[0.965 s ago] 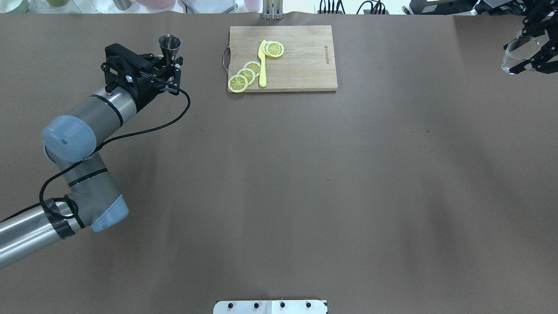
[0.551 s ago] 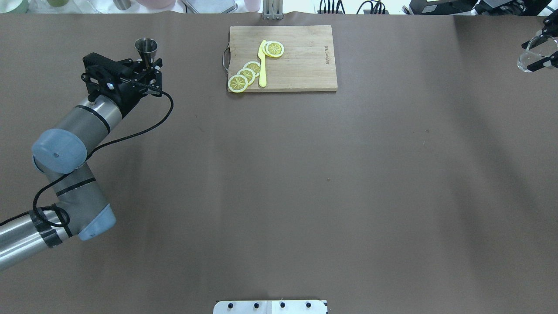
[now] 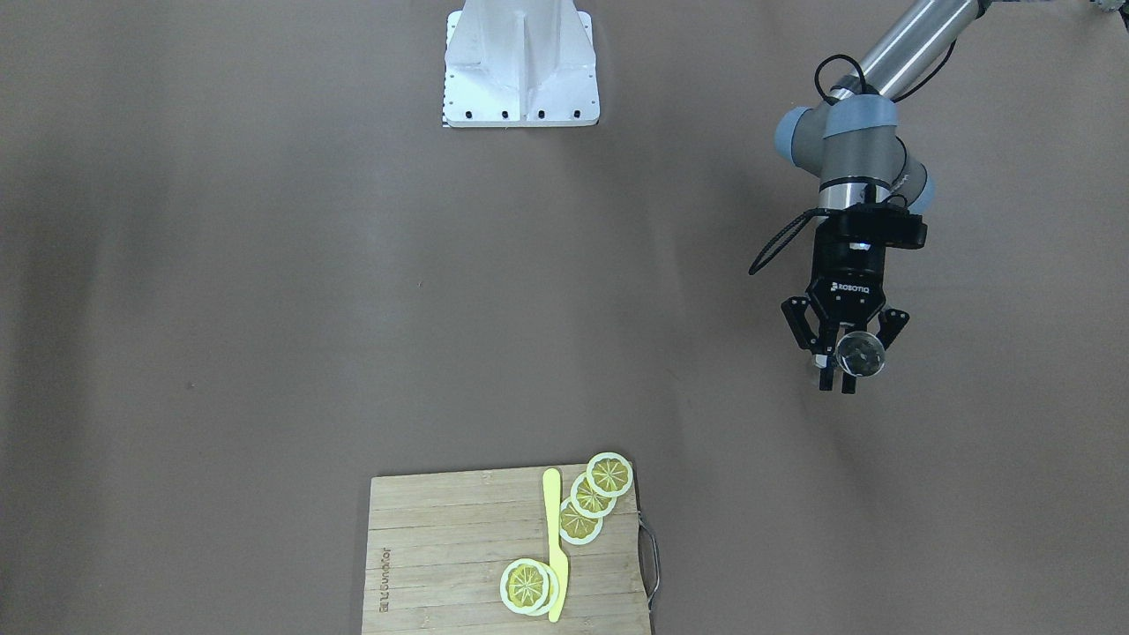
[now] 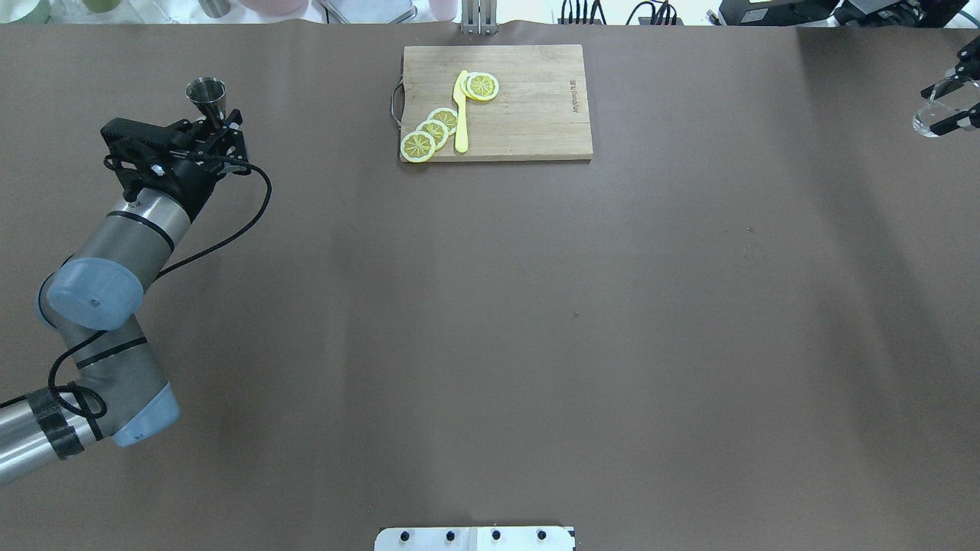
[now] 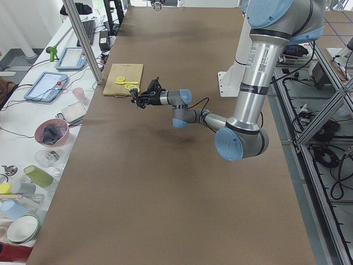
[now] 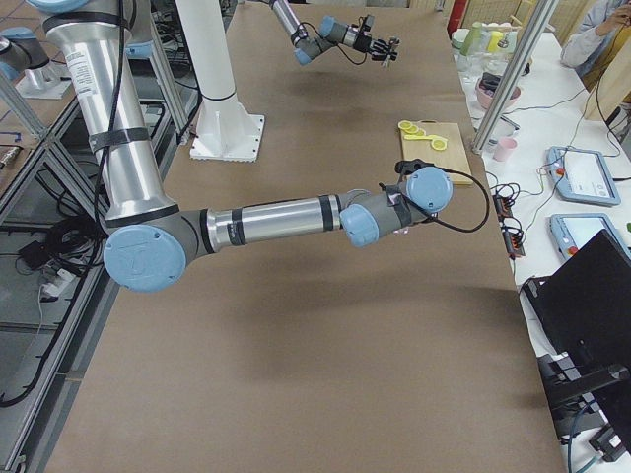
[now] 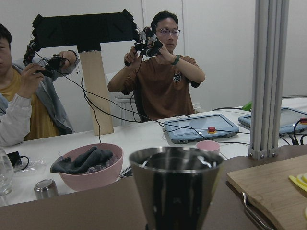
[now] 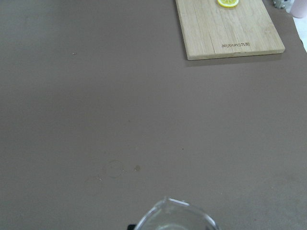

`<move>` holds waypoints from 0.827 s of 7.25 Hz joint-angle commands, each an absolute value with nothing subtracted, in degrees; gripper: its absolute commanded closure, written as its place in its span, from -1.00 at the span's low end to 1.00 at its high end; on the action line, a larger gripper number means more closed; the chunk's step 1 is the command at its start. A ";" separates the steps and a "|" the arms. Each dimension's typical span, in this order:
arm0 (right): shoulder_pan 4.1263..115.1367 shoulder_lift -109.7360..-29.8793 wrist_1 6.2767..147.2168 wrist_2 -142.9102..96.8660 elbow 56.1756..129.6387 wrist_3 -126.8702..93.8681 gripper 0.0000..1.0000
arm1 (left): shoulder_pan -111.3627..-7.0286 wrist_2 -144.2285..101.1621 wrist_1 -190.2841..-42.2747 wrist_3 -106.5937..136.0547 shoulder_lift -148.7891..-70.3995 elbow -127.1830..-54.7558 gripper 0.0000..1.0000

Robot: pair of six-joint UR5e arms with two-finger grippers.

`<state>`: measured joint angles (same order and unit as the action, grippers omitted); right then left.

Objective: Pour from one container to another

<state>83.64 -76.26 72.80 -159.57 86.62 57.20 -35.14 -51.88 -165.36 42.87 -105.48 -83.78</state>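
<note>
My left gripper (image 4: 220, 128) is shut on the narrow waist of the small steel jigger (image 4: 207, 93), which stands upright above the table's far left. The front view shows the same jigger (image 3: 861, 354) from above, between the black fingers. Its upper cone (image 7: 175, 189) stands at the bottom centre of the left wrist view. My right gripper (image 4: 952, 104) is at the right edge of the overhead view, shut on the small clear glass (image 4: 929, 119). Only the glass's rim (image 8: 175, 216) shows at the bottom of the right wrist view, above bare table.
A wooden cutting board (image 4: 528, 115) lies at the far middle with lemon slices (image 4: 432, 132) and a yellow knife (image 4: 460, 115). The robot's white base (image 3: 520, 62) is at the near edge. Beyond the far edge are a pink bowl (image 7: 88, 165), tablets and two operators.
My left arm has carried the jigger leftward, away from the cutting board. My right gripper has moved the glass further right, nearly out of the overhead view.
</note>
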 commanded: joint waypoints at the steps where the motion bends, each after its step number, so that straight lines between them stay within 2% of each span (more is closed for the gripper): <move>1: 83.67 -75.85 72.69 -159.35 86.48 50.05 1.00 | -34.63 -49.66 -164.45 43.15 -105.11 -84.54 1.00; 3: 83.58 -75.76 72.69 -157.42 87.44 45.89 1.00 | -34.19 -49.31 -153.17 47.94 -105.03 -92.16 1.00; 6: 82.71 -75.59 72.51 -152.42 90.25 39.92 1.00 | -30.34 -42.12 -149.68 51.23 -103.63 -94.22 1.00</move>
<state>83.24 -75.66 72.60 -154.63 88.88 42.52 -32.06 -44.85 -150.68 49.95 -104.49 -93.51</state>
